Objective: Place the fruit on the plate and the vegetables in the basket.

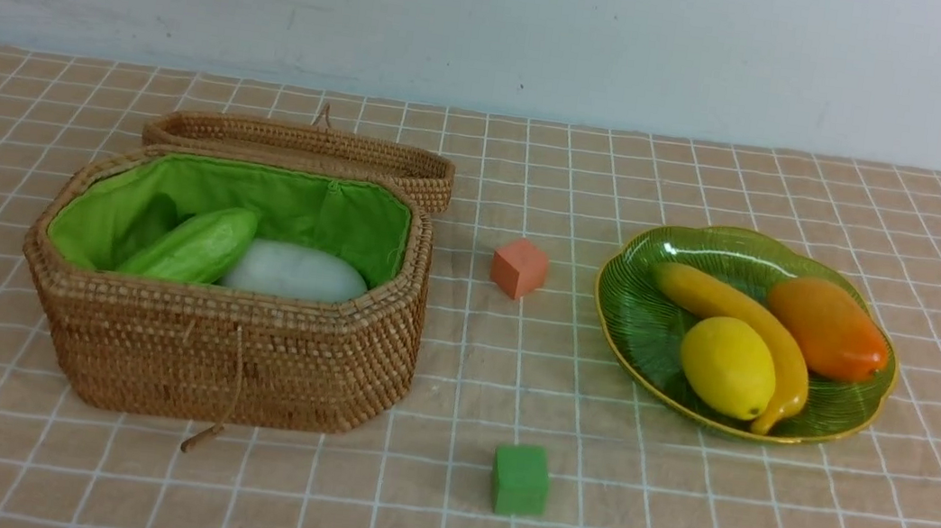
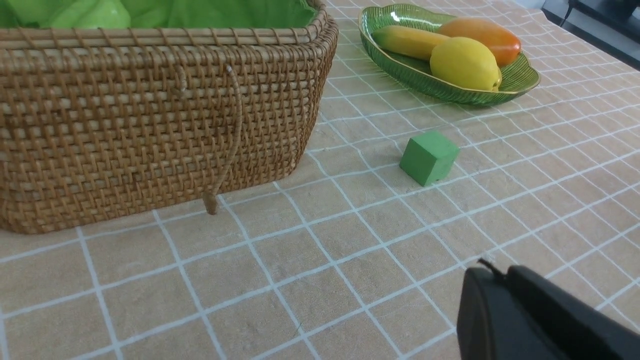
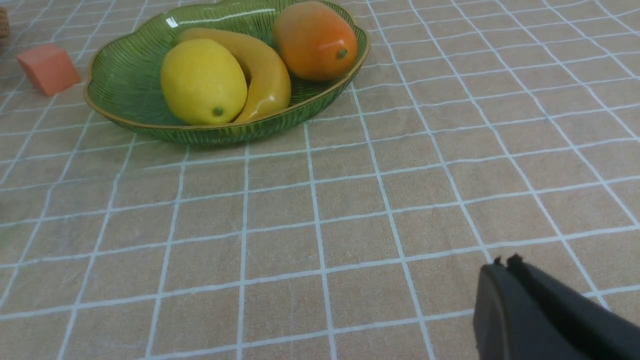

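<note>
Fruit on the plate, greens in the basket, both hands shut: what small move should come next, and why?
Probably none beyond holding both hands back: lemon, banana and mango lie on the plate, vegetables sit inside the basket, and only the pink cube and green cube remain outside.

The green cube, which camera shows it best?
The left wrist view: the green cube sits close and large, three faces visible, beside the basket. The front view shows it whole but smaller. The right wrist view doesn't show it.
</note>
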You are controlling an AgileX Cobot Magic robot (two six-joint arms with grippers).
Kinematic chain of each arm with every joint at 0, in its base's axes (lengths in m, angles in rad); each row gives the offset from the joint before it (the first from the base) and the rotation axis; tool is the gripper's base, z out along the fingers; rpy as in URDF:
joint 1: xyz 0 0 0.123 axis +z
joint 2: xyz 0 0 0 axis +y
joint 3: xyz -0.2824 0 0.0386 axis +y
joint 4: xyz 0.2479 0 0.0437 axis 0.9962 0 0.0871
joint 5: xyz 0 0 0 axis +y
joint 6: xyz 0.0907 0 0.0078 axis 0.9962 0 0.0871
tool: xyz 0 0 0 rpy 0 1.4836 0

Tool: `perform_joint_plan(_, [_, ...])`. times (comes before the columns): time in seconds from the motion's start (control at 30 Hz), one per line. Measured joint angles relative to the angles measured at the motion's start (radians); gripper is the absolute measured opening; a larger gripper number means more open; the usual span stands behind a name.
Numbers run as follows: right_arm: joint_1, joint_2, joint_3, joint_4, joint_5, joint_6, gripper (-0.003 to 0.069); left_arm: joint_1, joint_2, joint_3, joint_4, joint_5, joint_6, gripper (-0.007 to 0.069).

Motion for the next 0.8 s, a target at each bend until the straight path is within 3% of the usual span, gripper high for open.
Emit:
perform_joint_plan(0.13, [-0.001, 0.000, 0.000, 0.000, 0.000, 0.000, -0.0005, 0.009, -0.004, 0.008, 0.000, -0.005, 0.005, 0.0032])
perform_joint_plan(0.23, [-0.001, 0.000, 0.000, 0.000, 0.000, 0.000, -0.0003, 0.090, -0.021, 0.011, -0.036, -0.048, 0.035, 0.0027])
perform_joint_plan(0.43, [-0.001, 0.000, 0.000, 0.000, 0.000, 0.000, 0.0003, 0.441, -0.120, 0.028, -0.264, -0.171, 0.291, -0.0013])
perform_joint_plan(0.5, [-0.001, 0.000, 0.000, 0.000, 0.000, 0.000, 0.0004, 0.499, -0.123, 0.066, -0.309, -0.178, 0.344, -0.0013])
perform_joint_plan(0.57, [-0.001, 0.000, 0.000, 0.000, 0.000, 0.000, 0.0005, 0.545, -0.123, 0.101, -0.343, -0.147, 0.362, -0.0013])
perform_joint_plan(0.67, [-0.001, 0.000, 0.000, 0.000, 0.000, 0.000, 0.0006, 0.580, -0.123, 0.115, -0.363, 0.040, 0.352, -0.0013])
perform_joint_plan(0.8, [-0.001, 0.000, 0.000, 0.000, 0.000, 0.000, 0.0006, 0.582, -0.123, 0.119, -0.368, 0.084, 0.323, -0.0013])
